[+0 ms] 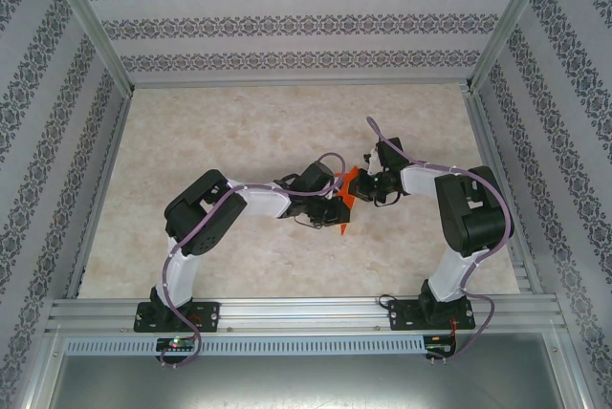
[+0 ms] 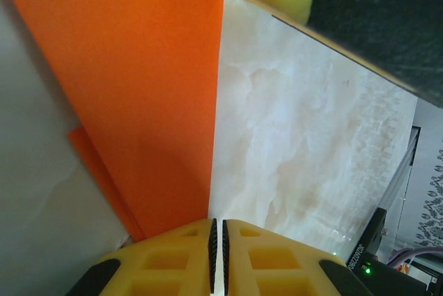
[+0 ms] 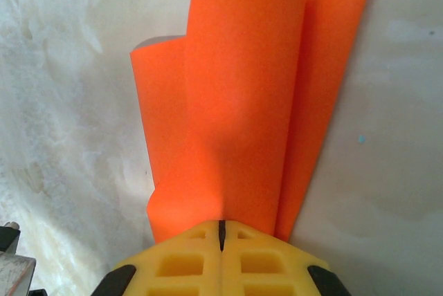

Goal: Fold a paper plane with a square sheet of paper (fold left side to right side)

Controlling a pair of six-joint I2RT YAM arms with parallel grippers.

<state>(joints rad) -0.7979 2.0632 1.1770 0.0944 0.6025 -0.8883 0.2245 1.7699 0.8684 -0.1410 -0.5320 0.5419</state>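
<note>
The main risk is a crooked crease. The square sheet of paper point(image 3: 242, 102) is folded only loosely, its layers fanned and bowed, so pressing it down now could set the edges out of line. With both hands so close on thin paper, opposing pulls could also tear it or drag it out of the pinch. The right hand point(image 3: 221, 235) is closed on the sheet's near end — the orange layers emerge from between its fingers, over the desk point(image 3: 62, 88). The left hand point(image 2: 219, 244) has its fingers all but together, with the sheet's straight edge running down to them — whether it pinches that edge I cannot tell.
</note>
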